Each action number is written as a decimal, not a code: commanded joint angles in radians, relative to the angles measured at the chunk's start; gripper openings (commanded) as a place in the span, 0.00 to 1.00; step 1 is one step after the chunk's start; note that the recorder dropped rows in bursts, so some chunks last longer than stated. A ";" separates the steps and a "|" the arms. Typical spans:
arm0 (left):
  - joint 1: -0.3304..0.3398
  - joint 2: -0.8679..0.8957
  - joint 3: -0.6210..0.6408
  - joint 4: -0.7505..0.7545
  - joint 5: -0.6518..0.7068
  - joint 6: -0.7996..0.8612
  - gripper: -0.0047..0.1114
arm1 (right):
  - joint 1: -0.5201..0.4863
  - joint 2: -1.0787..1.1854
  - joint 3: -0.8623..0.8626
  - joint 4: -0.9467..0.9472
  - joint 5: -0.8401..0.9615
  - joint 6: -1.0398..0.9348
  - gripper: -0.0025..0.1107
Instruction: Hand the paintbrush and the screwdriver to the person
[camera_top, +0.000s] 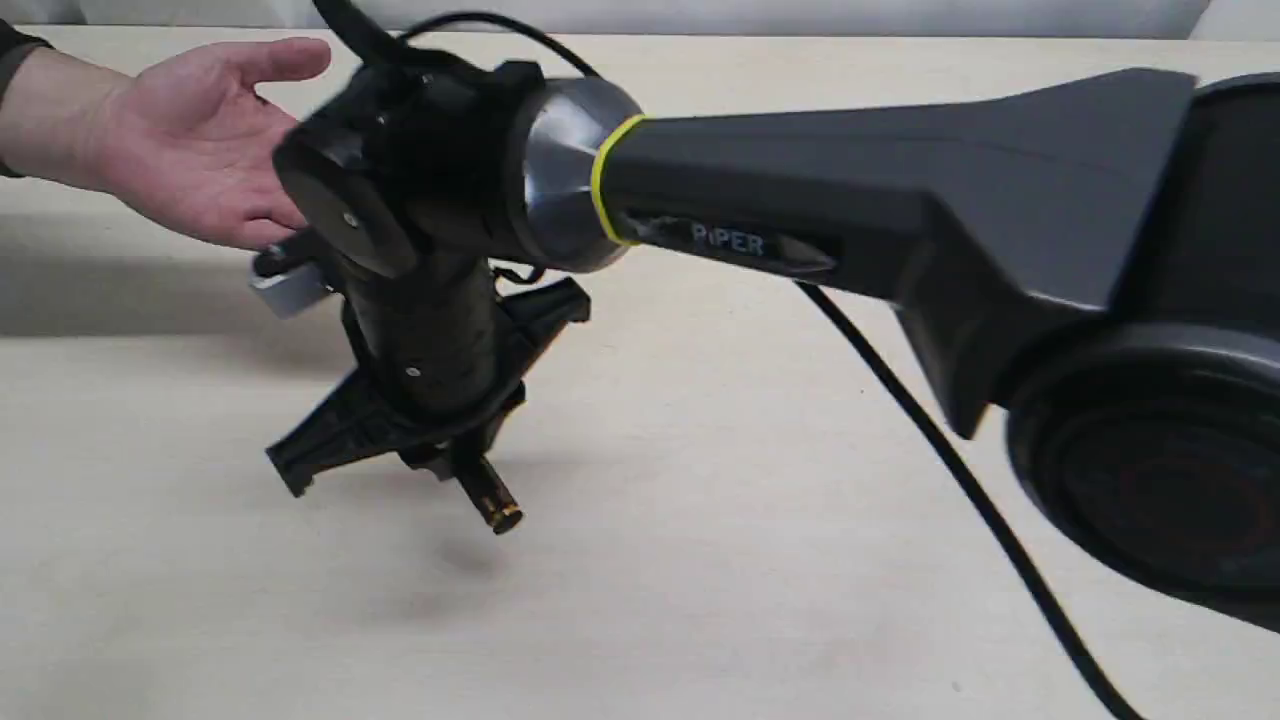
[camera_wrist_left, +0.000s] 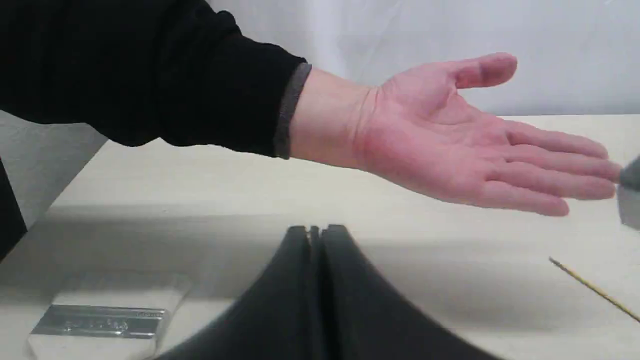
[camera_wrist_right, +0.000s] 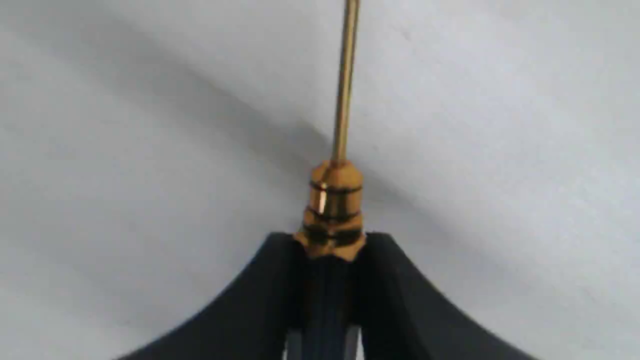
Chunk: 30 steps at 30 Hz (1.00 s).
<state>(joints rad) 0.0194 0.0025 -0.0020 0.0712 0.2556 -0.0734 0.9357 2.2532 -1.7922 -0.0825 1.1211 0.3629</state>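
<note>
Right jaws clench the screwdriver (camera_wrist_right: 334, 200) (left jaws pinched together, seemingly empty); lay it flat across the person's palm (camera_wrist_left: 450, 145).

We see a screwdriver (camera_wrist_right: 334, 210) with a glossy gold metal collar and shaft, matt black plastic fingers (camera_wrist_right: 260, 300), a paintbrush (camera_wrist_left: 97, 320) with a shiny silver metal ferrule, a black cloth sleeve (camera_wrist_left: 150, 75), and a pale, matt, smooth worktop (camera_top: 760, 520).

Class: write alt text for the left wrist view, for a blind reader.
A person's bare open palm reaches over a pale table. The robot's black left hand is shut and empty; near it lies a wide flat paintbrush with a silver ferrule, and a thin gold screwdriver shaft pokes into view.
</note>
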 joint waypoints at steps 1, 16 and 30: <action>-0.008 -0.002 0.002 -0.004 -0.006 -0.002 0.04 | 0.037 -0.096 -0.043 -0.015 0.013 -0.037 0.06; -0.008 -0.002 0.002 -0.004 -0.006 -0.002 0.04 | 0.068 -0.258 -0.248 -0.090 -0.219 -0.037 0.06; -0.008 -0.002 0.002 0.000 -0.006 -0.002 0.04 | 0.038 -0.055 -0.248 -0.090 -0.342 -0.037 0.40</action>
<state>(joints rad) 0.0194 0.0025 -0.0020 0.0712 0.2556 -0.0734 0.9798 2.1990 -2.0389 -0.1677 0.8049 0.3334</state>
